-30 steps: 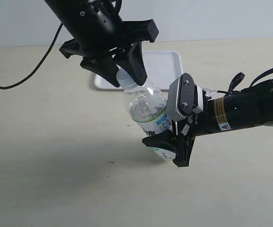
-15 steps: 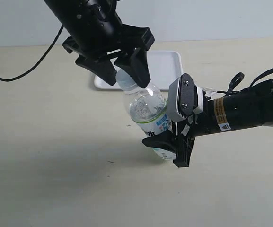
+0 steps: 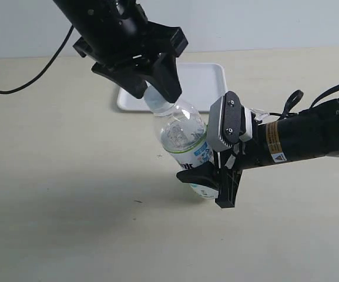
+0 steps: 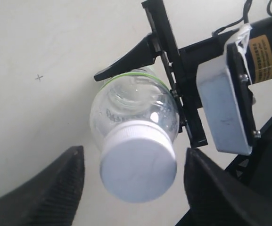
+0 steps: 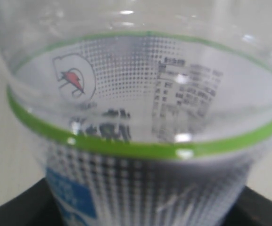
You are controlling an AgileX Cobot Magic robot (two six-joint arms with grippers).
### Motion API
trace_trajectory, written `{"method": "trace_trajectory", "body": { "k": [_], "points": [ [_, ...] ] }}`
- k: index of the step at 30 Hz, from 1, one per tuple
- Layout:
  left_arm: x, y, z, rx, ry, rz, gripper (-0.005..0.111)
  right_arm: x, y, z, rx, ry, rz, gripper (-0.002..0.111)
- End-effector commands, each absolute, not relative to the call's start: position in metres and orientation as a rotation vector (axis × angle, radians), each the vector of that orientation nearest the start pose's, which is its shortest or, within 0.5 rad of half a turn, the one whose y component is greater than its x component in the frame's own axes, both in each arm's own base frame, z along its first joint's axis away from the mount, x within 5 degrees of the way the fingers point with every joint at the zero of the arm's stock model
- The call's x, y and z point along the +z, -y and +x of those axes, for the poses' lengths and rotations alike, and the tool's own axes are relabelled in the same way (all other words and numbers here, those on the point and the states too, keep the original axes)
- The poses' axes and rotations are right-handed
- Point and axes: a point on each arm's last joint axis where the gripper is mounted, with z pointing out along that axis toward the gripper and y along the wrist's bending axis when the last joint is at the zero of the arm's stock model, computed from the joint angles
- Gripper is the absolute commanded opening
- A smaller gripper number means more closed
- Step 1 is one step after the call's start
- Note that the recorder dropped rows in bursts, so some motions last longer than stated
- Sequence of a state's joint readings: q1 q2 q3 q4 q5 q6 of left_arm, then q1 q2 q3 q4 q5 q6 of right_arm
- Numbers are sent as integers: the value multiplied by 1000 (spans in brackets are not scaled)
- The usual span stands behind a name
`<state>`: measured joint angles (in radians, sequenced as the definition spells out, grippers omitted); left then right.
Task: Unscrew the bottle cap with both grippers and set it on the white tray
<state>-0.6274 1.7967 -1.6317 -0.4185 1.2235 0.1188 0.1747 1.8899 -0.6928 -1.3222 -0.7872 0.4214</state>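
The clear bottle [image 3: 184, 132] with a green-edged label [image 5: 140, 146] is held tilted above the table. My right gripper [image 3: 207, 187], the one with the grey plate, is shut on its lower body. In the right wrist view its black fingers [image 5: 13, 207] show only at the label's sides. The white ribbed bottle cap [image 4: 138, 168] sits on the neck. My all-black left gripper [image 3: 156, 93] stands open astride the cap [image 3: 156, 102], with a gap showing on each side between cap and fingers [image 4: 46, 188]. The white tray [image 3: 207, 82] lies behind, partly hidden by the left arm.
A black cable [image 3: 34, 70] runs from the left arm over the beige table at the back left. The right arm's body [image 3: 298, 138] stretches in from the right edge. Pale wall stands behind the table.
My left gripper has turned about the cap's axis and shifted slightly, its fingers still apart from the cap. The bottle and the right gripper have not moved.
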Motion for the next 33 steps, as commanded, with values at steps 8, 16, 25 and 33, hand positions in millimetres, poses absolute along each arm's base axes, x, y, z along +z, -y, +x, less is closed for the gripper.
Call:
{"method": "trace_trajectory", "body": {
  "k": [8, 16, 25, 33],
  "points": [
    [314, 248, 285, -673, -2742, 945, 60, 118, -115, 284, 604, -1761, -1303, 0],
    [313, 249, 285, -673, -2744, 945, 59, 118, -115, 284, 604, -1761, -1303, 0],
    [313, 249, 285, -673, -2744, 945, 56, 118, -115, 284, 604, -1761, -1303, 0],
    [313, 249, 285, -677, -2746, 940, 50, 118, -115, 284, 604, -1761, -1303, 0]
  ]
}}
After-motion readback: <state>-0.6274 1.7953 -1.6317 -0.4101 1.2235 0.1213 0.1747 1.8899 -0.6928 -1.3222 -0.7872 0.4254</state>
